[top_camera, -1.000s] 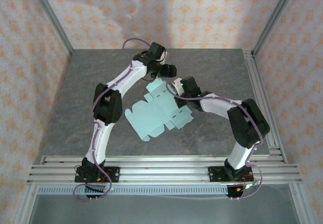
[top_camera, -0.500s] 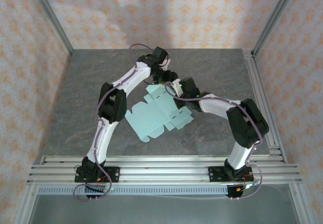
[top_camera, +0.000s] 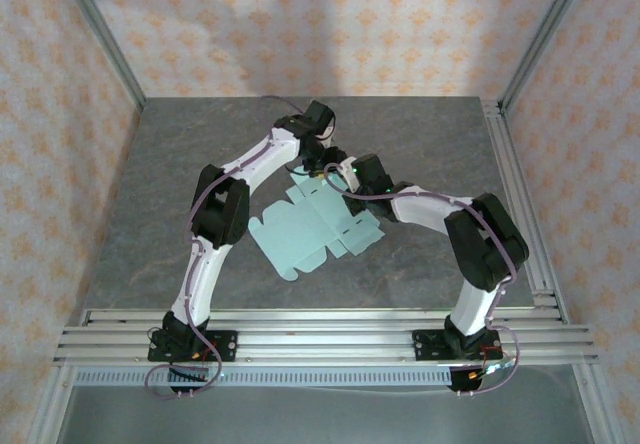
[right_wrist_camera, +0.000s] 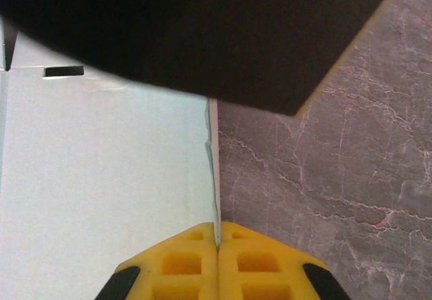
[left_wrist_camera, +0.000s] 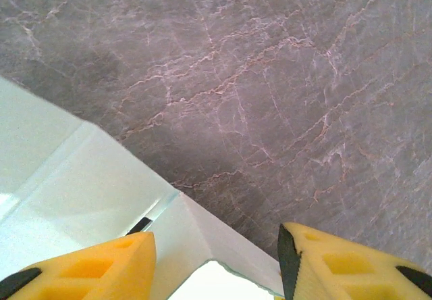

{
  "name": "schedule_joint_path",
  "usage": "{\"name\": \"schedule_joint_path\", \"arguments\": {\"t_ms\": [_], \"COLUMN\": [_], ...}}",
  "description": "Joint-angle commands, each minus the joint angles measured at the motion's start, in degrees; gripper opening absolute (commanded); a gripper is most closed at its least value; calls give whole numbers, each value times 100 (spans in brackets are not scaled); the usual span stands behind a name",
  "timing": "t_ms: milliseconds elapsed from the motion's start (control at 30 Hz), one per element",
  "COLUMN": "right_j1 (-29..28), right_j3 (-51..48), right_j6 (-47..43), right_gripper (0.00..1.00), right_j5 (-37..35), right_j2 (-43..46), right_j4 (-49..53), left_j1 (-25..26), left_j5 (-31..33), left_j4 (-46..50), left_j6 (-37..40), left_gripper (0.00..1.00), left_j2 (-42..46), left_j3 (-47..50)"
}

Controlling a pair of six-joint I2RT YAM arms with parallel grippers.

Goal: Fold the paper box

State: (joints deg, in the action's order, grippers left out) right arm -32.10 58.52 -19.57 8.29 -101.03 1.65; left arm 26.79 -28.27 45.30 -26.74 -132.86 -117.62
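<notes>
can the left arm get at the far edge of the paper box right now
Probably yes: the left gripper is open, with a raised corner of the paper box between its fingers. The right gripper, shut on the card's edge close by, may crowd it.

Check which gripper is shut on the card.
The right gripper: its yellow fingers meet on the paper box's upturned edge. The left gripper stands open.
</notes>
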Motion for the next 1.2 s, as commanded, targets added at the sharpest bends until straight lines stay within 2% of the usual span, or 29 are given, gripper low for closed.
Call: {"name": "schedule_joint_path", "arguments": {"t_ms": [0,133,267,500,633,800,867,900,967,1033,1167], "right_j1": [-133,-139,-140,-145,-153,-152,-148,-152,-149,-150,-148], "right_j3": [234,239,230,182,159,177,186,203,220,229,230], "right_j6": [-108,-135,-148,-169,-171,-175,-178,-178,-187,-187,-187], "right_gripper": [0,0,0,0,0,0,0,0,0,0,0], "right_j5": [-159,-170,-140,-88,-77,-88,-88,-90,-87,-93,-93], "right_j2": [-134,-147,-132,-89,-62,-80,-92,-100,-101,-113,-118], "right_j4": [-54,-83,-83,-77,-95,-88,-82,-71,-52,-51,-48], "left_j1": [127,137,138,143,144,162,160,161,161,166,161], "left_j5": [80,130,31,-64,-95,-163,-174,-179,-181,-201,-240], "left_j4": [-243,-725,-1181,-1250,-1310,-1310,-1313,-1320,-1329,-1346,-1338], "left_j6": [-647,-1128,-1534,-1848,-1977,-2009,-2010,-2005,-2006,-2019,-2017], "left_gripper": [52,51,42,30,17,17,25,32,36,36,22], "left_j2": [336,504,612,496,463,435,424,423,419,405,372], "left_j3": [152,645,974,876,877,855,855,854,848,842,803]}}
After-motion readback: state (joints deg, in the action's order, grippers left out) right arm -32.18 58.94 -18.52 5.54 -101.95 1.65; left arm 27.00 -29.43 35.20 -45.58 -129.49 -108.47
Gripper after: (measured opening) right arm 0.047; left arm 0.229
